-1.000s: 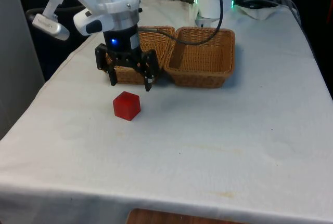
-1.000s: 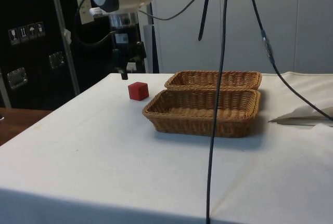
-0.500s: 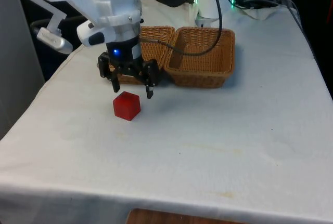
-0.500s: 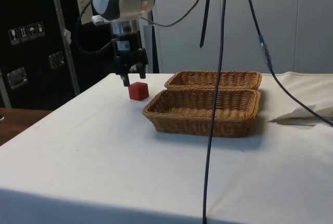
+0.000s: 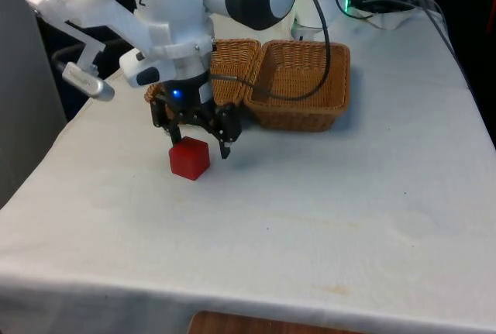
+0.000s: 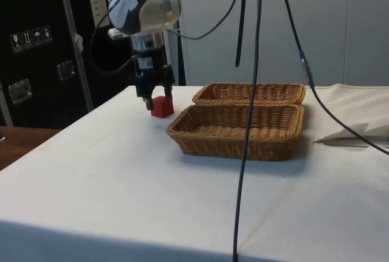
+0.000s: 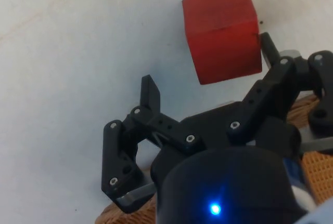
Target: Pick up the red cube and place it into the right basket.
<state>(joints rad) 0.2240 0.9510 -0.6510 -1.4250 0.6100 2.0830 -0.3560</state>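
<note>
The red cube (image 5: 189, 158) rests on the white cloth in front of the left of two wicker baskets. My gripper (image 5: 199, 142) hangs low just behind and over it, open, with one finger on each side of the cube's top back edge. In the side view the gripper (image 6: 159, 99) sits right above the cube (image 6: 162, 107). In the wrist view the cube (image 7: 222, 31) lies just past the gripper (image 7: 208, 70), close to one fingertip (image 7: 268, 46). The right basket (image 5: 298, 119) stands empty; in the side view it is the nearer basket (image 6: 237, 140).
The left basket (image 5: 236, 44) is partly hidden behind my arm and touches the right one. Black cables (image 6: 246, 122) hang across the side view. Crumpled white material (image 5: 387, 10) lies at the table's far end. The table edge runs along the front view's left.
My gripper has come down and moved nearer the cube, from well above and behind it to just over its top. The fingers stayed open. The cube has not moved.
</note>
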